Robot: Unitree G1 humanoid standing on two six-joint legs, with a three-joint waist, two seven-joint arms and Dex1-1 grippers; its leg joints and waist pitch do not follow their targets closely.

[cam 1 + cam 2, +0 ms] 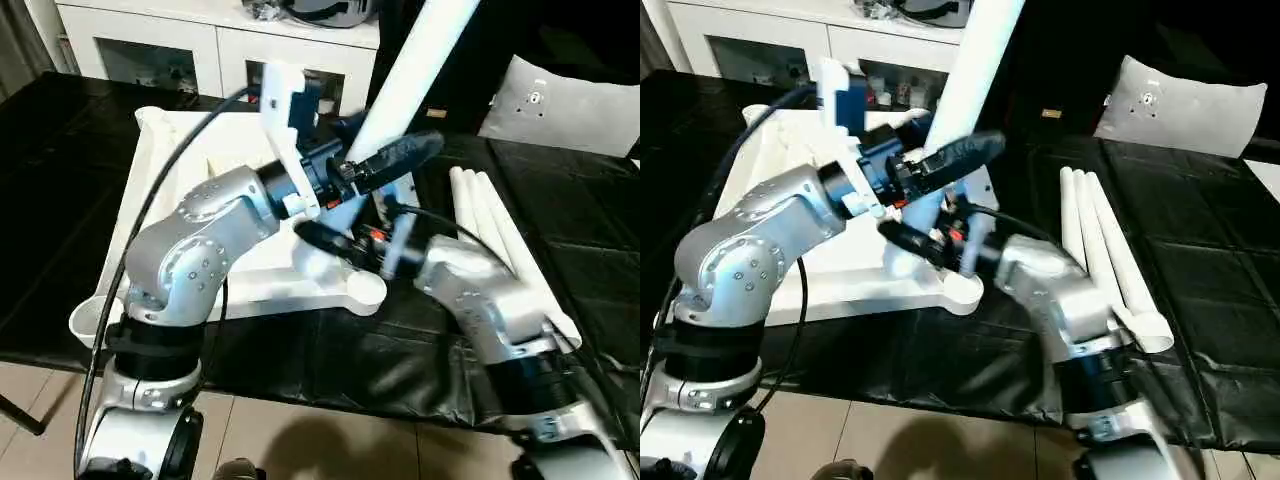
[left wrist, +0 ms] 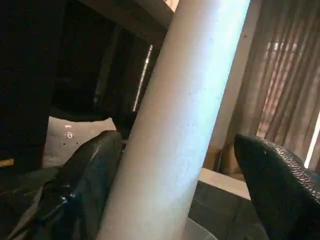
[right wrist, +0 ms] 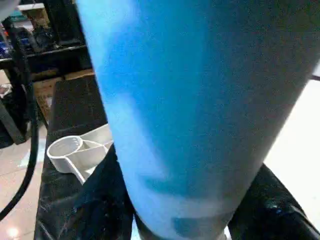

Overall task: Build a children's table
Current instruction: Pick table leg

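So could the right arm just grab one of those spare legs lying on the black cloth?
Probably not right now. The three spare legs lie uncovered beside the right arm, nothing blocking them, but the right gripper is occupied: its fingers sit around the raised leg, which it would have to release first.

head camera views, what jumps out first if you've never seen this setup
A long white leg rises steeply near the middle of the scene, with both the left gripper and right gripper around its lower part. Under them the white table top lies ribbed side up on the black table. Three more legs lie side by side to the robot's right.
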